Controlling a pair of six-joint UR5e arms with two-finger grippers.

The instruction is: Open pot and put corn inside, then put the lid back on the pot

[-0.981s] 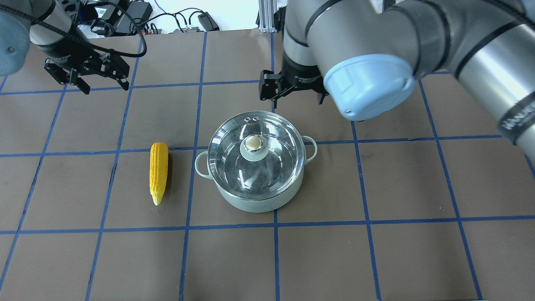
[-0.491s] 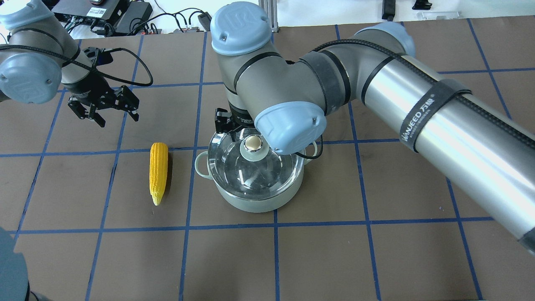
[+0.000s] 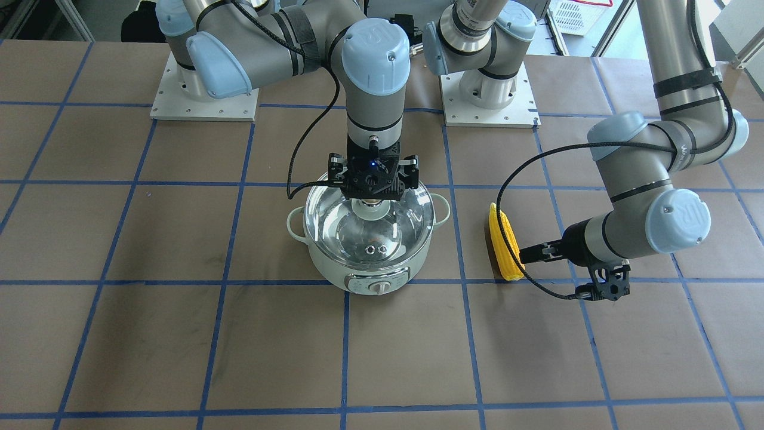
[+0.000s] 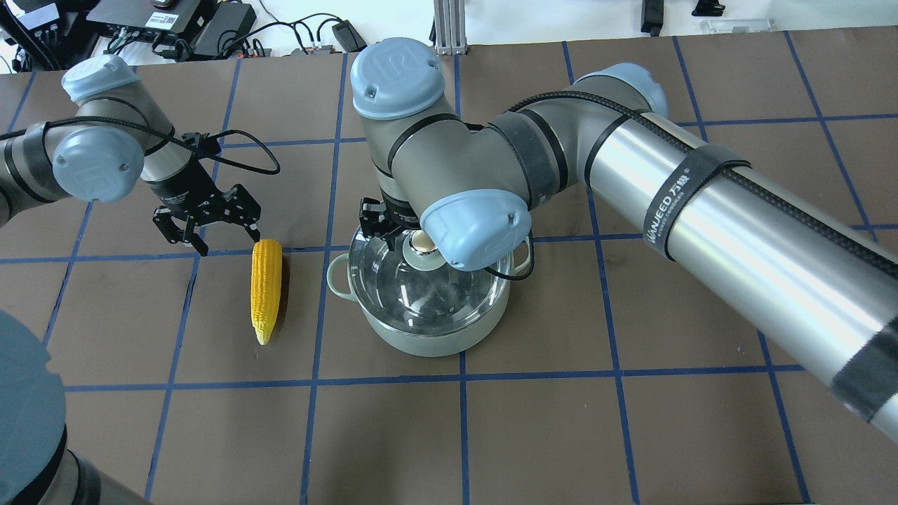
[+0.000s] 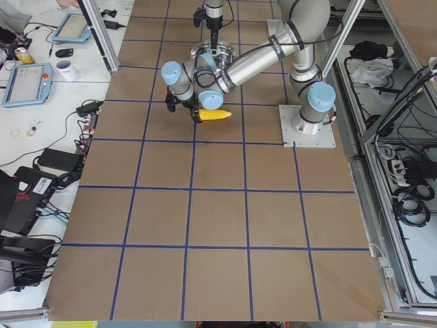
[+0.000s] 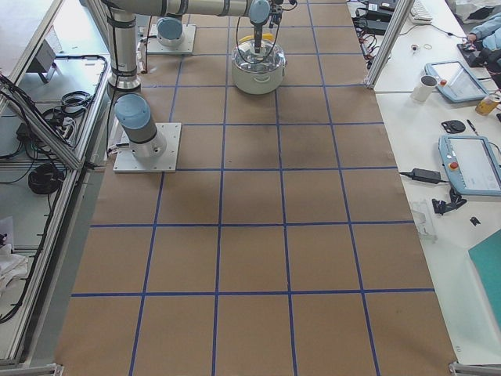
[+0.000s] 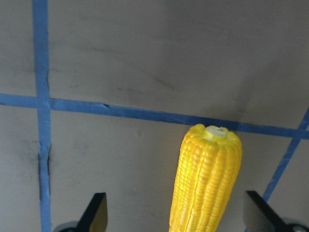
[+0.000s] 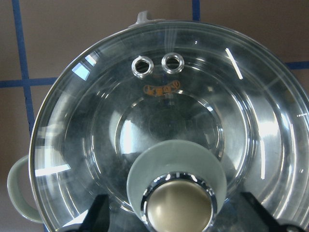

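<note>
The pale green pot (image 4: 428, 340) stands mid-table with the glass lid (image 4: 393, 280) on it. My right gripper (image 3: 371, 202) is open, pointing straight down over the lid's knob (image 8: 178, 208), with a fingertip (image 8: 99, 215) on each side of it and not clamped. The yellow corn (image 4: 266, 291) lies on the table left of the pot, pointed end toward me. My left gripper (image 4: 226, 242) is open just above the corn's blunt far end. In the left wrist view the corn (image 7: 207, 183) sits between the fingers, nearer the right fingertip (image 7: 256, 212).
The table is brown with a blue tape grid. The pot's dial (image 3: 377, 288) faces away from me. Cables and electronics (image 4: 175, 21) lie beyond the far edge. My arm bases (image 3: 203, 101) stand on the near side.
My right gripper has come forward and down from behind the pot until its fingers flank the lid's knob. My left gripper has moved nearer and right, to the corn's blunt end. Pot, lid and corn have not moved.
</note>
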